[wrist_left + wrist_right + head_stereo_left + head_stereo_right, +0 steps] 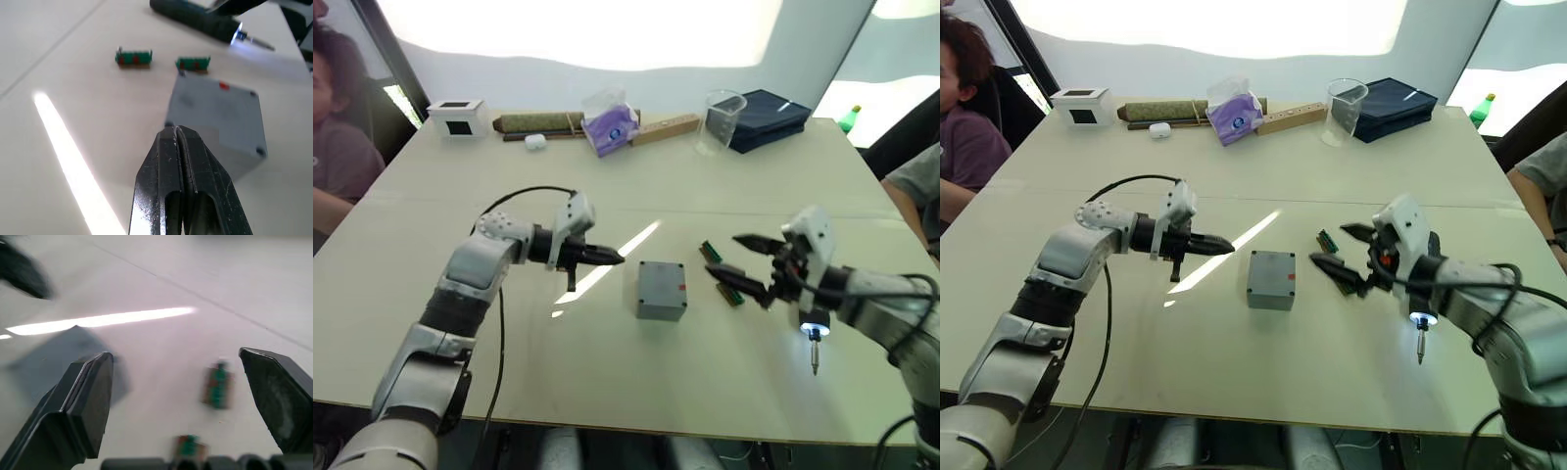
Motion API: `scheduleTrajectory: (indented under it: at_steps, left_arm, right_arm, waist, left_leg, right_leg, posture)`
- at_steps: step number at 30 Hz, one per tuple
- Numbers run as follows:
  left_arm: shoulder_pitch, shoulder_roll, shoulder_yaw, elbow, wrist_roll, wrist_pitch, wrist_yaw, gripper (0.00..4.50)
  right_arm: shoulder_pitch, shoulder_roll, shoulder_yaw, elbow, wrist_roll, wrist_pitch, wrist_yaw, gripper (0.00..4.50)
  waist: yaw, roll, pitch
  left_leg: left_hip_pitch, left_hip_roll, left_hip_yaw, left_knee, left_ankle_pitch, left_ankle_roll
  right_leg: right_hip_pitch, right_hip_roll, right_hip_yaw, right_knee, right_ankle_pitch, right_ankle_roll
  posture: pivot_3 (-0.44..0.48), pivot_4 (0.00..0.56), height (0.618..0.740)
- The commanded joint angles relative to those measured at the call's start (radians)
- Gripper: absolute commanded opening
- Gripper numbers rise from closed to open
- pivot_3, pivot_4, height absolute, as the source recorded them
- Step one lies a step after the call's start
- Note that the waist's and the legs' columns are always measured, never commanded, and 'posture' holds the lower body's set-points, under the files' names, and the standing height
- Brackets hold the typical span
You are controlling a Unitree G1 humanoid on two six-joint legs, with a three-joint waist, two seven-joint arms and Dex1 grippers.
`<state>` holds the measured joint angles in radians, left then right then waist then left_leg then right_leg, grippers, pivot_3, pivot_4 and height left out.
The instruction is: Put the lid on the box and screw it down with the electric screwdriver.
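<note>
The grey box [658, 305] stands mid-table, a red mark on its right side. The lid [662, 275] lies flat on top of it, screw holes at its corners [215, 105]. My left gripper [612, 257] is shut and empty, its tip a short way left of the box [175, 129]. My right gripper [724, 253] is wide open to the right of the box, holding nothing [174, 355]. The black electric screwdriver [815, 328] sits under my right wrist, light on, bit pointing toward the table's front edge. It rests on the table.
Two small green circuit pieces [710, 252] [729, 292] lie between the box and my right gripper. Along the back edge: a white cube [458, 117], a green roll [538, 122], a purple bag [610, 125], a clear beaker [722, 119], a dark blue case [769, 117]. People sit at both sides.
</note>
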<state>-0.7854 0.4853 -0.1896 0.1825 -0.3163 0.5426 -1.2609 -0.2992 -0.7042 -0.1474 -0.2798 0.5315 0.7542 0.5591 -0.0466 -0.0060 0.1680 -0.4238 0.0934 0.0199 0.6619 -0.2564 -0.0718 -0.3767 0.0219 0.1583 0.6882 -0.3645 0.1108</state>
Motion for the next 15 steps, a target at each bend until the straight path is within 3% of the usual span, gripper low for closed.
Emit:
scheduleTrajectory:
  at_steps: [1,6,9,14,15]
  left_arm:
    - [0.000,0.006,0.006,-0.022,-0.006,-0.008,0.004,0.00]
    - [0.019,0.003,0.001,-0.049,0.005,-0.017,0.033,0.00]
    - [0.028,0.005,-0.003,-0.058,0.015,-0.031,0.051,0.00]
    - [0.037,-0.006,-0.008,-0.046,0.031,-0.059,0.079,0.00]
    - [0.038,-0.008,-0.010,-0.042,0.034,-0.066,0.082,0.00]
  right_arm:
    - [-0.036,0.032,0.055,0.095,-0.080,-0.124,0.026,4.47]
    - [-0.121,0.081,0.142,0.267,-0.182,-0.224,0.045,4.47]
    - [-0.155,0.103,0.156,0.330,-0.215,-0.260,0.053,3.62]
    - [-0.198,0.129,0.173,0.405,-0.254,-0.293,0.065,1.75]
    - [-0.205,0.133,0.175,0.417,-0.261,-0.297,0.066,1.75]
  waist:
    - [0.001,0.000,0.000]
    - [0.002,0.001,0.000]
    - [0.002,0.001,0.000]
    - [0.003,0.001,0.000]
    - [0.003,0.001,0.000]
  left_leg:
    - [0.000,0.000,0.000,0.000,0.000,0.000]
    - [0.000,0.001,0.000,0.000,0.002,-0.004]
    - [0.000,0.001,0.000,0.000,0.002,-0.004]
    - [0.000,0.001,0.001,0.000,0.002,-0.004]
    - [0.000,0.001,0.001,0.000,0.002,-0.004]
  right_leg:
    - [0.000,0.000,0.000,0.000,0.000,0.000]
    - [-0.002,0.000,0.000,0.000,0.000,0.000]
    - [-0.001,0.000,0.000,0.000,0.000,0.000]
    - [0.000,0.000,0.000,0.000,0.000,0.000]
    - [0.000,0.000,0.000,0.000,0.000,0.000]
  posture:
    - [0.000,0.150,0.739]
    - [0.000,0.150,0.739]
    - [0.000,0.150,0.739]
    - [0.000,0.150,0.739]
    - [0.000,0.150,0.739]
